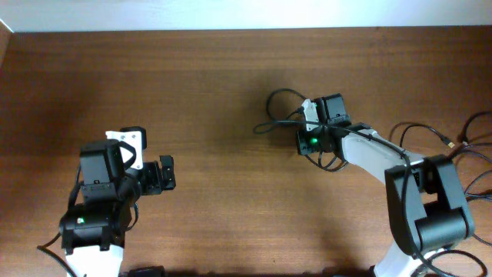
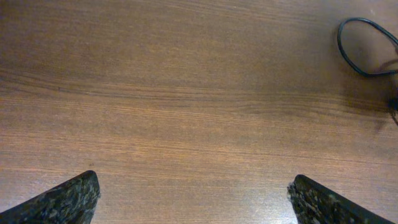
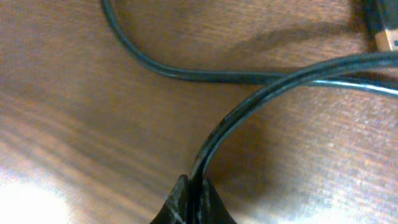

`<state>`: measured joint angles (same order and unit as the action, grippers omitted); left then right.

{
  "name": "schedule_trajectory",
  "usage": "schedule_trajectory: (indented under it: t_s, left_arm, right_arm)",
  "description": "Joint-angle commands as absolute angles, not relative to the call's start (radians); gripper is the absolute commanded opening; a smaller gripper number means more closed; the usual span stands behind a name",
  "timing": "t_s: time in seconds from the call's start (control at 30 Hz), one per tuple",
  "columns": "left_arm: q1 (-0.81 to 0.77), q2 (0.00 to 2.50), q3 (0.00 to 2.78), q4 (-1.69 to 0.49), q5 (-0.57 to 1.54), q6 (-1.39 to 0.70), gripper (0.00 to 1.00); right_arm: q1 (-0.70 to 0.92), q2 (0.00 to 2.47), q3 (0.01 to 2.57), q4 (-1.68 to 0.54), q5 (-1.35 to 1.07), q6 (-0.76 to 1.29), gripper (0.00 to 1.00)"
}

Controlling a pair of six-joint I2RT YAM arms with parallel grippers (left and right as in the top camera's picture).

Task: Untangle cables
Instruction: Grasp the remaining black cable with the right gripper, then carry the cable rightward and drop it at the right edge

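**Q:** Entry one: what do I hold?

**A:** My right gripper (image 3: 193, 200) is clenched on a thin black flexible cable (image 3: 249, 102), pinched mid-length near the middle of the brown wooden table (image 1: 192, 77). My left gripper (image 1: 165, 173) is spread wide, empty and well apart.

**Q:** Handling notes?

**A:** I judge it light, limp and rather slick. It will likely drag the neighbouring black loop (image 1: 278, 104). I should grip bare cord, not the gold-tipped plug (image 3: 387, 38).

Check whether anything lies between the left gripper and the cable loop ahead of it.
Nothing visible does. From the left gripper, its fingers wide open, only bare wooden table stretches to the cable loop near the middle. The right gripper is shut on a black cable.
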<state>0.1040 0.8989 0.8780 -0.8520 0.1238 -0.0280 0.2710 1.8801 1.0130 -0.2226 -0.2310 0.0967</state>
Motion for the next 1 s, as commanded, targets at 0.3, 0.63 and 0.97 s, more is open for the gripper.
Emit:
schedule_trajectory:
  t_s: [0.3, 0.63, 0.97]
  left_arm:
    - [0.101, 0.897, 0.885, -0.851, 0.134, -0.041, 0.99]
    - [0.101, 0.897, 0.885, -0.851, 0.134, -0.041, 0.99]
    - [0.101, 0.897, 0.885, -0.851, 0.134, -0.041, 0.99]
  right_arm:
    - [-0.078, 2.039, 1.012, -0.004, -0.167, 0.162, 0.04]
    - [-0.359, 2.038, 1.110, 0.088, -0.167, 0.163, 0.11]
    - [-0.485, 2.038, 1.164, 0.064, -0.138, 0.165, 0.72]
